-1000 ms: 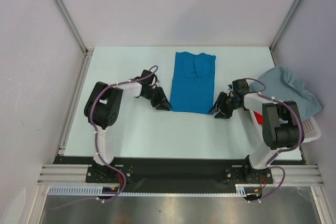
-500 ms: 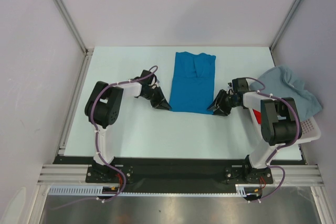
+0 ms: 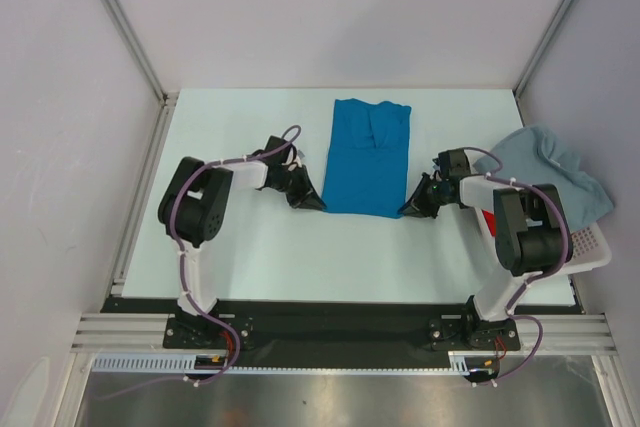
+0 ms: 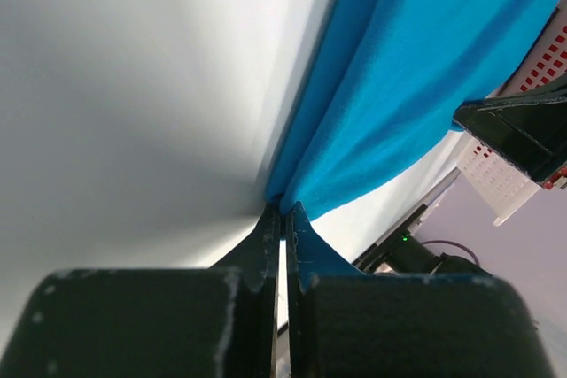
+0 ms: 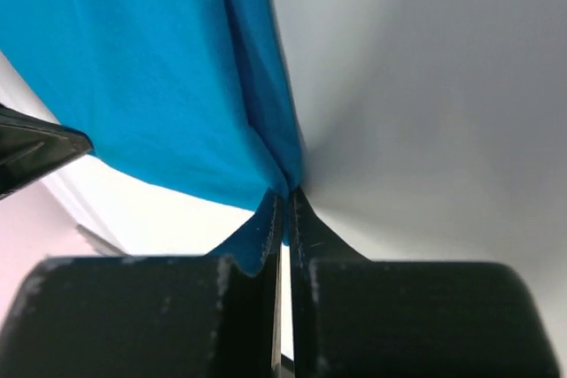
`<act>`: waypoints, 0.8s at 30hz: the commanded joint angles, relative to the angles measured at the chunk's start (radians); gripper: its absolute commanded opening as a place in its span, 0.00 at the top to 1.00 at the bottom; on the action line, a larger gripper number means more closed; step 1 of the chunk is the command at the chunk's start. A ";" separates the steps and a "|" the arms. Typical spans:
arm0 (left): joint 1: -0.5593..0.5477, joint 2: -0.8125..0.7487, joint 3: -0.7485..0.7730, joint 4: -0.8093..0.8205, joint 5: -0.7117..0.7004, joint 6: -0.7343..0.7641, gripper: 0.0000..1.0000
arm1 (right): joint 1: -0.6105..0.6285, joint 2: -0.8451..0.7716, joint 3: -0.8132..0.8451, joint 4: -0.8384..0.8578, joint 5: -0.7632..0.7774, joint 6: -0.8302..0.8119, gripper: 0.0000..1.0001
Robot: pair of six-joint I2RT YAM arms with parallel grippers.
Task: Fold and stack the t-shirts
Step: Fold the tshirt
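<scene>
A bright blue t-shirt (image 3: pixel 368 155) lies on the table as a long folded rectangle, collar end at the far side. My left gripper (image 3: pixel 318 205) sits at its near left corner, shut on the cloth; in the left wrist view the blue shirt (image 4: pixel 416 86) pinches into the closed left gripper (image 4: pixel 283 212). My right gripper (image 3: pixel 407 209) is shut on the near right corner, and the right wrist view shows the blue cloth (image 5: pixel 151 68) caught in the right gripper (image 5: pixel 286 194). A pale grey-blue t-shirt (image 3: pixel 548 169) is draped over the basket at right.
A white slatted basket (image 3: pixel 590 245) stands at the table's right edge, with something red showing inside (image 3: pixel 491 222). Metal frame posts rise at the back corners, and a rail runs along the left edge (image 3: pixel 140 197).
Both grippers have closed on the blue shirt's near corners. The right gripper edged left toward the cloth, and the left gripper stayed in place.
</scene>
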State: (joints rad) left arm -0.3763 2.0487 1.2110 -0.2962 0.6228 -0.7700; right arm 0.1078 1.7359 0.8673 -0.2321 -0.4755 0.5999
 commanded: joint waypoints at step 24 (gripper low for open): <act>-0.317 -0.599 -0.652 0.069 -0.311 -0.195 1.00 | 0.202 -0.716 -0.373 -0.375 0.208 0.089 1.00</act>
State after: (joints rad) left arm -0.6682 1.5116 0.6113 -0.1635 0.3779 -0.9062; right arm 0.2905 1.0561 0.4950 -0.5007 -0.3454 0.6243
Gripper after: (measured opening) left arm 0.015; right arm 0.020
